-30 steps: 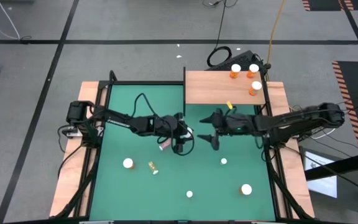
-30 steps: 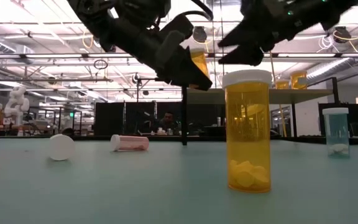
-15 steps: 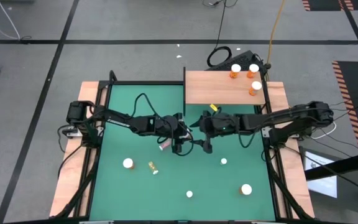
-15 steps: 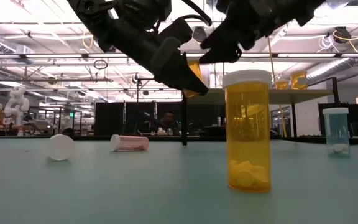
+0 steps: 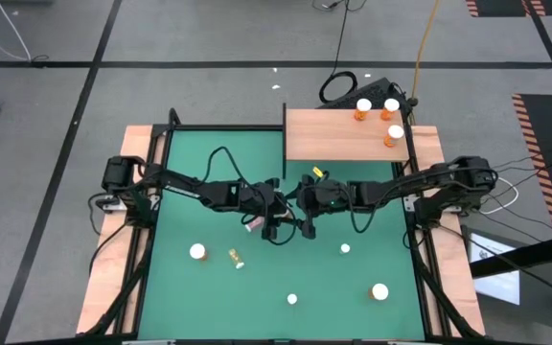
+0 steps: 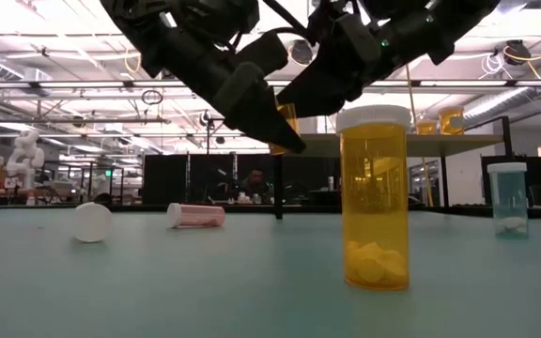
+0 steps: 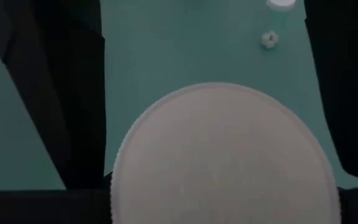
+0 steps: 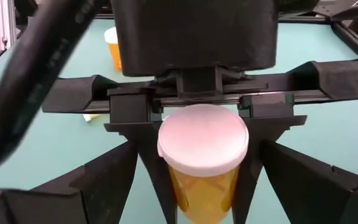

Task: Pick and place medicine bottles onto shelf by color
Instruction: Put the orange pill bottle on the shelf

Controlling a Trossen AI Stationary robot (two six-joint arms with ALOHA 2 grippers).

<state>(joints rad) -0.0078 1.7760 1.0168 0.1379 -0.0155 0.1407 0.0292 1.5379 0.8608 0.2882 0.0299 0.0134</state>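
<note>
Bottle with an orange body and round white cap sits pinched between the fingers of the left gripper, held above the middle of the green mat; the right wrist view faces it head on, cap toward the camera, and the left wrist view is filled by that same cap; right gripper hangs just beside it with its fingers spread wide around nothing, one dark finger to either side of the held bottle; shelf lies at the far right corner of the mat and carries three orange bottles near its far right end; on the mat, a pale pink bottle lies on its side, an orange bottle stands upright with pills in its bottom, and a clear bottle stands farther off; no label or writing can be read on any bottle.
</note>
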